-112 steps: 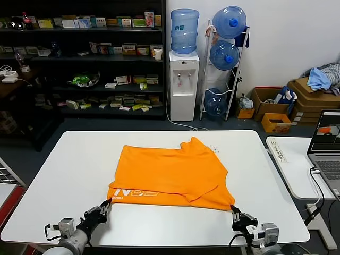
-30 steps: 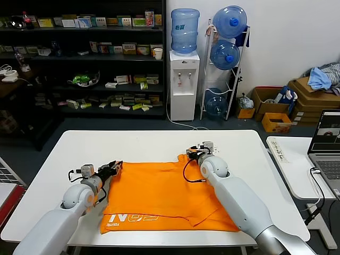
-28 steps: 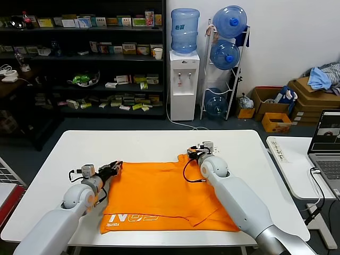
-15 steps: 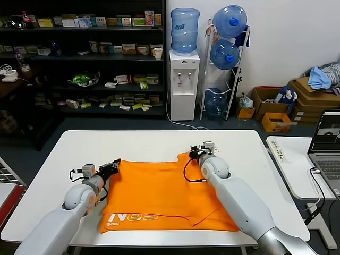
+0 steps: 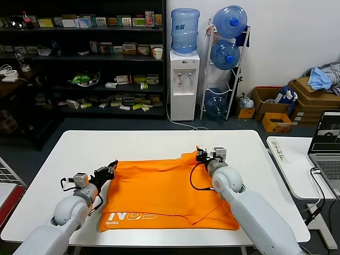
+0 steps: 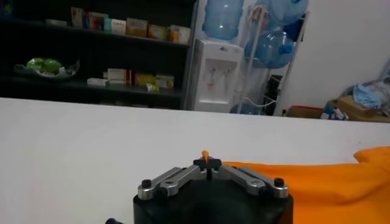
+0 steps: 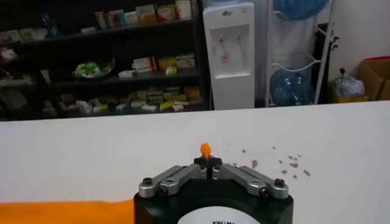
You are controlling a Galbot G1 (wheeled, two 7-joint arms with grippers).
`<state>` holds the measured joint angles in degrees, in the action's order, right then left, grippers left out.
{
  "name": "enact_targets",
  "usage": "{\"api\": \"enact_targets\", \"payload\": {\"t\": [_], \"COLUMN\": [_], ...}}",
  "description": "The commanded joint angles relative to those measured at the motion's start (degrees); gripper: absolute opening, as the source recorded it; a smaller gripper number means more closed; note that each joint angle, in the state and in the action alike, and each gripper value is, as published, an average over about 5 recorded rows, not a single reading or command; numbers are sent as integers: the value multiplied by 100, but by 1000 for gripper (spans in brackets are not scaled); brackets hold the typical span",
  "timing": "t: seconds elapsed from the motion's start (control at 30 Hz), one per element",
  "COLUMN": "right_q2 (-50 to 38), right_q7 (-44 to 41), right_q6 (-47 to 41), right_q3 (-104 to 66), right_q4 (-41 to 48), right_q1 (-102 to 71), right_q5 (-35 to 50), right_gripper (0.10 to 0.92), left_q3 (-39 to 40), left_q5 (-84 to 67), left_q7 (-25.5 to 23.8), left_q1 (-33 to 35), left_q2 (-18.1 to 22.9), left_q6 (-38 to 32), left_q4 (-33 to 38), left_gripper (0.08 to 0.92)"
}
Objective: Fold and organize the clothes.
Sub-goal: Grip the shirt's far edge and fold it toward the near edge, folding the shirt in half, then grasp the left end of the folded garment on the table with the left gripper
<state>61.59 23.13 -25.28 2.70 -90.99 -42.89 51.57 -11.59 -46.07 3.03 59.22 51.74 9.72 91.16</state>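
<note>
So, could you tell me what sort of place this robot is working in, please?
Probably an office or lab storeroom: dark shelves stocked with small boxed goods, a water dispenser beside a rack of spare bottles, and cardboard boxes on the floor.

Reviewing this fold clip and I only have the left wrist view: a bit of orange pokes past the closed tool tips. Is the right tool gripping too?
Observer: Yes. The right tool is shut with a tuft of the orange T-shirt pinched at its tips.
Operator: Which parts of the shirt do they hold?
Observer: On the head view, the left tool holds the far left corner, the right one the far right corner.
Operator: Is any print showing?
Observer: White lettering faces up along the near edge.
</note>
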Motion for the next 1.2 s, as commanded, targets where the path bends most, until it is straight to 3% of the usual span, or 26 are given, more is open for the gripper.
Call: {"api": "enact_targets", "payload": {"t": [0.03,0.27,0.43,0.57,1.0,1.2], "right_q2": [-1453,-1798,-1840,-1811,-1785,-1542], "right_q7": [544,560,574,586,476,429], "right_q6": [-98,-159,-213,-326,-181,-117], "right_q3": [-653,-1463,-1801,-1913,-2762,-2870], "right_q4": [-2851,-3797,-3988,-4059,-4253,-4137], "right_q1": [-2190,-3458,-3950,-4071,-4729,-4868], "right_q5": [377,417,339,289,331,153], "right_gripper": [126,126,126,176,546,711], "left_q3": [-748,-1164,-1379,-1458,-1689,-1641], "left_q5": [70,208,245,269,916,950], "left_q7": [86,152,110,40,3,-126], "left_q1": [1605,2260,2761,3052,3667,3488], "left_q2": [-304,-340,-379,-329,55,404], "left_q6": [-75,-52,-26,29,25,-191], "left_q4": [1842,2160,2211,2279,2209,1788], "left_gripper": [97,97,97,114,468,650]}}
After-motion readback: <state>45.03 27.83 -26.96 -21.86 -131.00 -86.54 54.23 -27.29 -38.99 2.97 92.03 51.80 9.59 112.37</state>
